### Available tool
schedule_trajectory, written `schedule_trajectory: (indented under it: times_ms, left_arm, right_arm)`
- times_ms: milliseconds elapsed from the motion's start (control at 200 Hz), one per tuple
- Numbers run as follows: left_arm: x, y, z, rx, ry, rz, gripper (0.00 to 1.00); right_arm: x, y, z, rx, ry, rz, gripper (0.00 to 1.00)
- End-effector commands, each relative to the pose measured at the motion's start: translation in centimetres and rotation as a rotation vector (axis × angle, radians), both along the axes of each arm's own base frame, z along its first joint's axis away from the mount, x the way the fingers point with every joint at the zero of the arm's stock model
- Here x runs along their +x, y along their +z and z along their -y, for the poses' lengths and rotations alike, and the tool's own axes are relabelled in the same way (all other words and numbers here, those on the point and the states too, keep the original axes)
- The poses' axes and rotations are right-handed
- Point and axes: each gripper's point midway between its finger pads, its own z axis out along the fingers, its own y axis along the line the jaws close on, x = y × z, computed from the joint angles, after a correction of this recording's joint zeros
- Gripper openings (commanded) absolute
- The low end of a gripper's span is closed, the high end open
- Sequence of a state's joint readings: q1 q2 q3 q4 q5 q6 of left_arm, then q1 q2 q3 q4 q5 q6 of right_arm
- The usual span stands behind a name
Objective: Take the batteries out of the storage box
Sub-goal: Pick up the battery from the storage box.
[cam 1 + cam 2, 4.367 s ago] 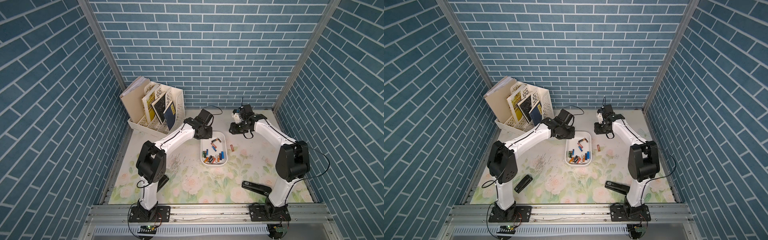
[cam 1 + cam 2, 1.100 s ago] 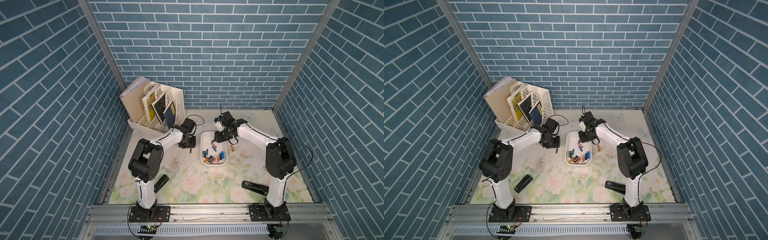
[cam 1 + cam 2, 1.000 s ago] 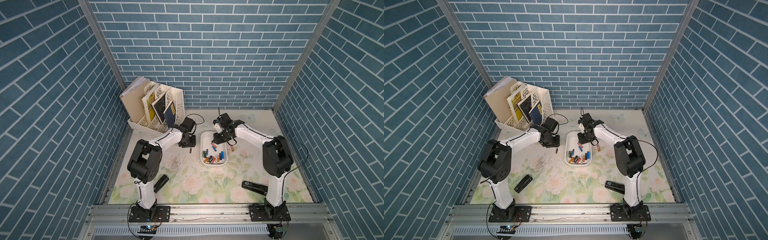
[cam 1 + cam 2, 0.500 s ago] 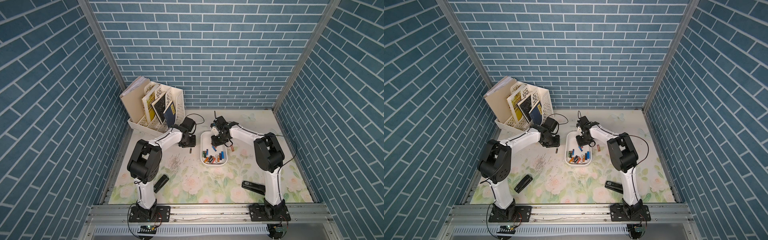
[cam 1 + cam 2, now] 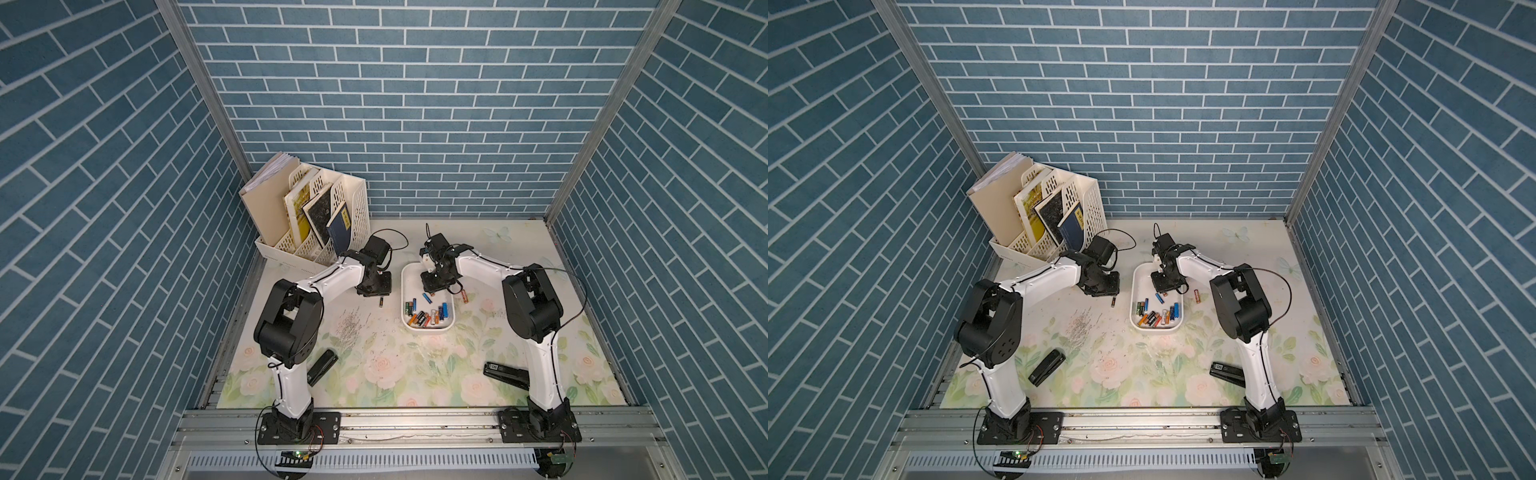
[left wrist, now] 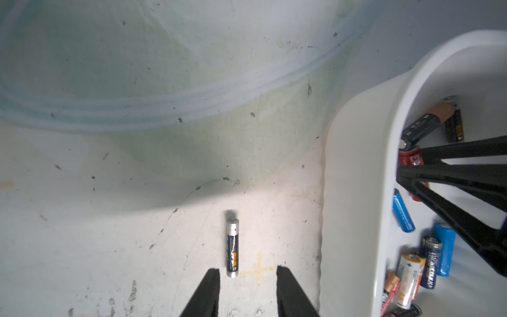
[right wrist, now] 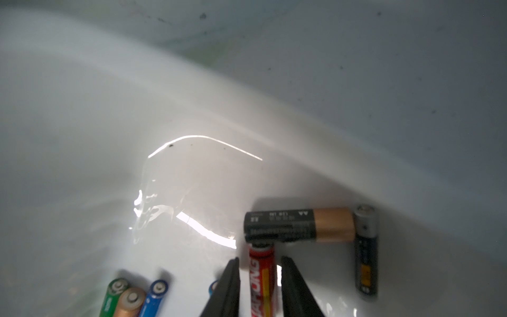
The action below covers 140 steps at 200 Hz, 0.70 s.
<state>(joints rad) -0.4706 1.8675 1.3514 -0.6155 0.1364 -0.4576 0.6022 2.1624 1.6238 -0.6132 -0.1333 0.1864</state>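
The white storage box (image 5: 404,291) (image 5: 1133,299) lies mid-table with several batteries (image 5: 426,316) (image 5: 1156,314) heaped at its near end. My right gripper (image 5: 432,291) (image 7: 260,259) reaches into its far end, open, jaws narrowly straddling a red battery (image 7: 262,277) with thin gaps on both sides. A black-and-copper battery (image 7: 299,225) lies across the red one's tip. My left gripper (image 5: 376,293) (image 6: 248,270) hangs open and empty over the mat left of the box. A black-and-silver battery (image 6: 232,248) (image 5: 380,302) lies just ahead of it. Another battery (image 5: 464,296) rests right of the box.
A cream file rack with books (image 5: 316,224) stands at the back left. Two black staplers (image 5: 322,366) (image 5: 505,373) lie near the front, and loose staples (image 5: 351,326) are scattered on the floral mat. The box wall (image 6: 356,192) is close beside my left fingers.
The right gripper has moved left and down into the box's far end, and its jaws have narrowed around the red battery. The left arm has stayed put over the last second.
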Motion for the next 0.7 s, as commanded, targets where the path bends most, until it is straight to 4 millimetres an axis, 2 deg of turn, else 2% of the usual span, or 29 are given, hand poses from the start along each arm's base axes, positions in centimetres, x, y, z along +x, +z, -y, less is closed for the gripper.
schedule_trajectory:
  times_ms: [0,145,315,485,695]
  left_arm:
    - [0.1,1.4,-0.1,-0.016,0.002,0.022,0.40]
    - [0.1,1.8,0.0,-0.020,0.002,0.030,0.40]
    - [0.1,2.3,-0.1,-0.023,0.004,0.037,0.40]
    - [0.0,2.4,-0.1,-0.026,0.006,0.038,0.40]
    - [-0.2,1.8,-0.1,-0.025,0.004,0.028,0.40]
  right_arm:
    - [-0.3,-0.9,0.0,-0.031,-0.005,-0.015,0.26]
    - [-0.4,-0.8,-0.2,-0.029,-0.001,-0.017,0.17]
    - [-0.4,-0.4,-0.3,-0.020,-0.001,-0.015,0.14]
    - [-0.2,1.3,-0.8,0.011,-0.001,0.001,0.14]
    - [0.2,4.7,-1.2,0.052,-0.003,0.047,0.14]
